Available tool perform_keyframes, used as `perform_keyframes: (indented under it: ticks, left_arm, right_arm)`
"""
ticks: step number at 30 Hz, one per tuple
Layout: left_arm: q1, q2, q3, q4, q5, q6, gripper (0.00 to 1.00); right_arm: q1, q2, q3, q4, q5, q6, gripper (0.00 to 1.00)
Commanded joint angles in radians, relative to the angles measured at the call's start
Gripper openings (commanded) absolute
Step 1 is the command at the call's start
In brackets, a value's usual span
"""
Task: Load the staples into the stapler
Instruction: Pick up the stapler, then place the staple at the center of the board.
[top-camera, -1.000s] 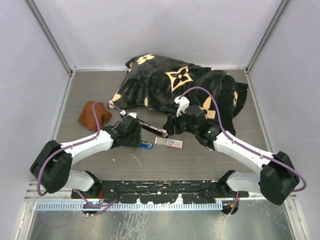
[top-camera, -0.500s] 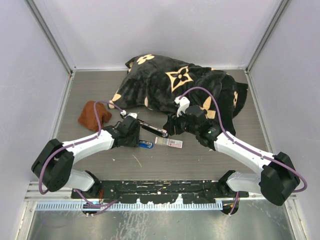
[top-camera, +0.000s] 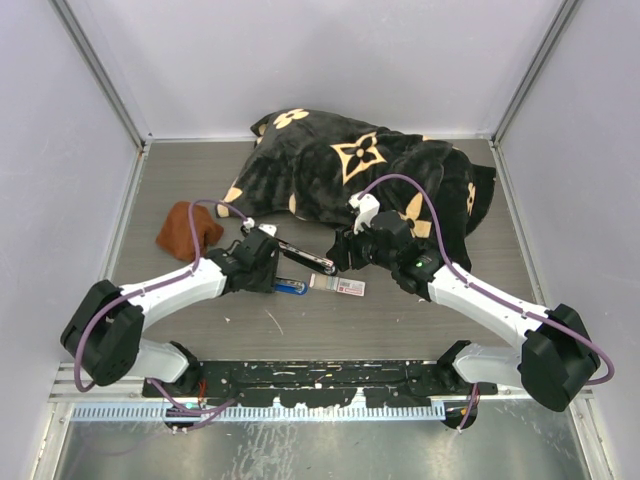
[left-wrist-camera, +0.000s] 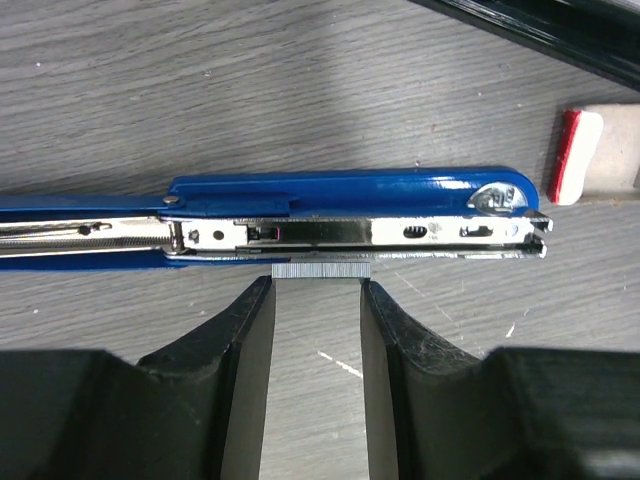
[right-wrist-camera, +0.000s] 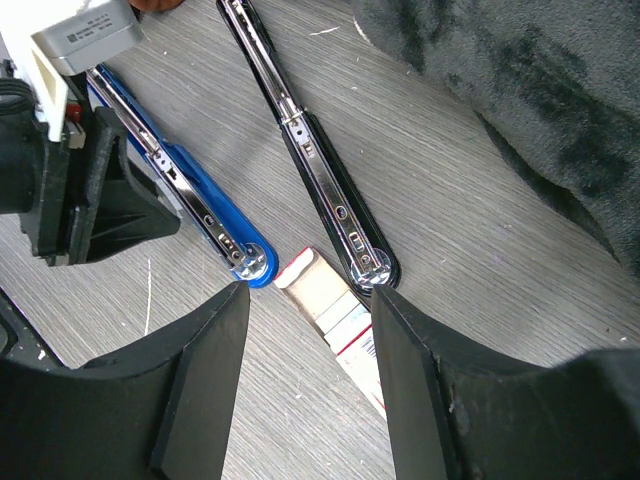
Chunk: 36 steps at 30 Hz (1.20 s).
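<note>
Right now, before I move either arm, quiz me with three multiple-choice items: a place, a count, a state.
1. Where is the staples box? A on the blanket. B on the brown cloth. C on the table, between the ends of the blue stapler and the black stapler.
2. How many staplers are out? A one. B two. C three.
3. The right gripper is: A open, empty. B shut on the black stapler. C shut on the box.
Answers: 1 C, the right wrist view shows it between both tips. 2 B, only those two appear. 3 A, its jaws stand apart with nothing between.
</note>
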Motion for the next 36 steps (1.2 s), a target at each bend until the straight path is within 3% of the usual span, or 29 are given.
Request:
perform_keyframes:
  ticks: [1,8,13,22,31,36]
  left_arm:
    - [0.005,-0.073,0.083,-0.101,0.037,0.063,0.33]
    - [-0.007,-0.136,0.134,-0.235,0.168,0.141,0.31]
    - [-0.08,-0.121,0.147,-0.312,0.198,0.131,0.31]
    - [-0.207,0.026,0.137,-0.301,0.187,0.098,0.31]
    - [-0.234,0.154,0.17,-0.332,0.182,0.132,0.33]
    - [-0.24,0.193,0.187,-0.358,0.165,0.147,0.4]
  right_arm:
    - [-0.004,-0.037,0.004,0.058,-0.002,-0.003,0.58]
    - [-0.005,-0.033,0.003,0.062,-0.001,-0.003,0.58]
    - [-0.004,-0.021,0.006,0.062,0.008,-0.007,0.58]
    - [-0.006,-0.042,-0.003,0.062,0.035,-0.013,0.58]
    - [-0.025,-0.099,-0.024,0.031,0.21,0.019,0.58]
    - [-0.047,-0.157,-0.047,0.035,0.235,0.028,0.6]
